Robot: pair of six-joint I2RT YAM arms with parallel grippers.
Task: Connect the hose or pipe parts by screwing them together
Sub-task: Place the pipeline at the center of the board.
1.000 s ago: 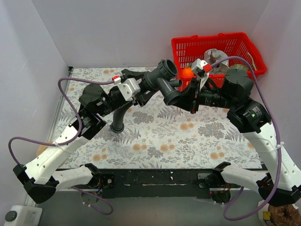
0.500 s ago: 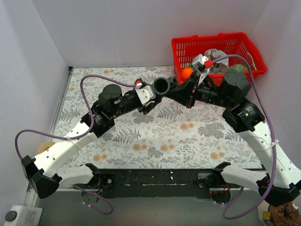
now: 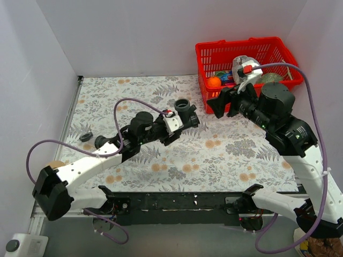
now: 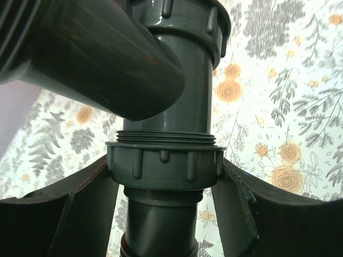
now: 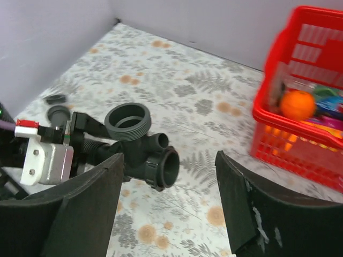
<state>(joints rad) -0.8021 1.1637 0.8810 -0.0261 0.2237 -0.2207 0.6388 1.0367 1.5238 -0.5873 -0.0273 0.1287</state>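
My left gripper (image 3: 179,121) pinches the T fitting (image 3: 184,108) low over the table (image 3: 241,155), with the hose (image 5: 92,150) trailing behind it. My right gripper (image 3: 217,105) stands spread and empty, near. I should keep the threads straight while turning.

The desk (image 3: 230,155) is covered with a pale cloth printed with leaves and orange flowers. At its far right corner stands a red plastic basket (image 3: 222,52). It holds an orange ball (image 3: 214,82) by its left wall, among other items too jumbled to name. A small black ring (image 3: 86,137) lies flat near the desk's left edge. Plain white walls (image 3: 134,37) enclose the back and sides.
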